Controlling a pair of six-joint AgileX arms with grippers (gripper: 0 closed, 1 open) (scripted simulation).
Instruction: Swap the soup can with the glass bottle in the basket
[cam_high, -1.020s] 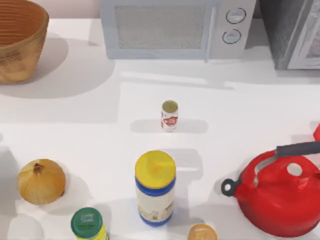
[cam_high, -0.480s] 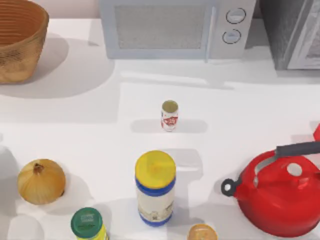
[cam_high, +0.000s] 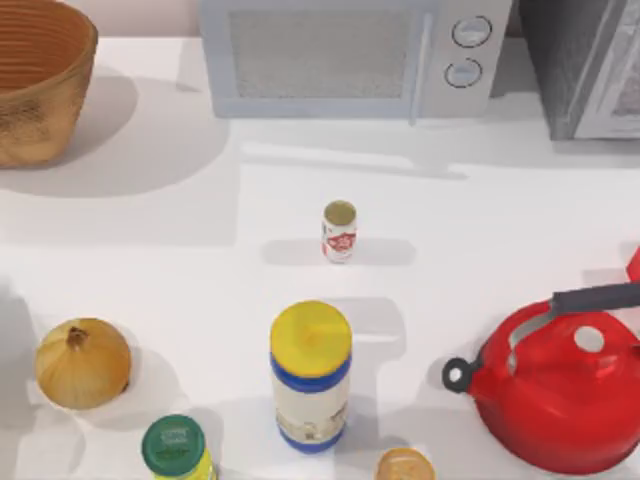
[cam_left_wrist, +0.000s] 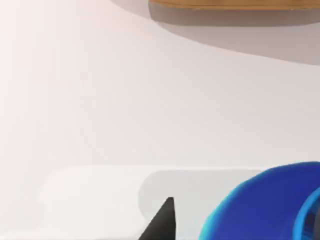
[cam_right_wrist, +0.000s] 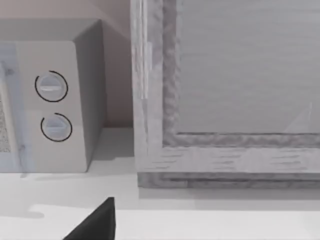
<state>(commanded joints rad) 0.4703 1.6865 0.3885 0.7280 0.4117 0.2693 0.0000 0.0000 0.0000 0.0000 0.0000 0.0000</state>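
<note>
The soup can (cam_high: 339, 230) stands upright near the middle of the table, with a red-and-white label and an olive-gold top. The wicker basket (cam_high: 45, 85) sits at the far left corner, and its ribbed orange-brown inside shows nothing in it. The glass bottle is partly in the left wrist view. In the left wrist view a dark part of my left gripper (cam_left_wrist: 162, 225) hangs over the white table, with the basket's base (cam_left_wrist: 235, 4) farther off. In the right wrist view a dark part of my right gripper (cam_right_wrist: 95, 222) points toward the back wall.
A microwave (cam_high: 350, 55) and a grey cabinet (cam_high: 590, 60) line the back. A red kettle (cam_high: 560, 390), a yellow-lidded container (cam_high: 311, 375), an onion (cam_high: 82, 362), a green-lidded jar (cam_high: 175, 447) and an orange lid (cam_high: 403, 466) crowd the front. The blue glass bottle (cam_left_wrist: 270, 205) lies near my left gripper.
A shadow at the table's left edge has spread a little. None of the objects has moved.
</note>
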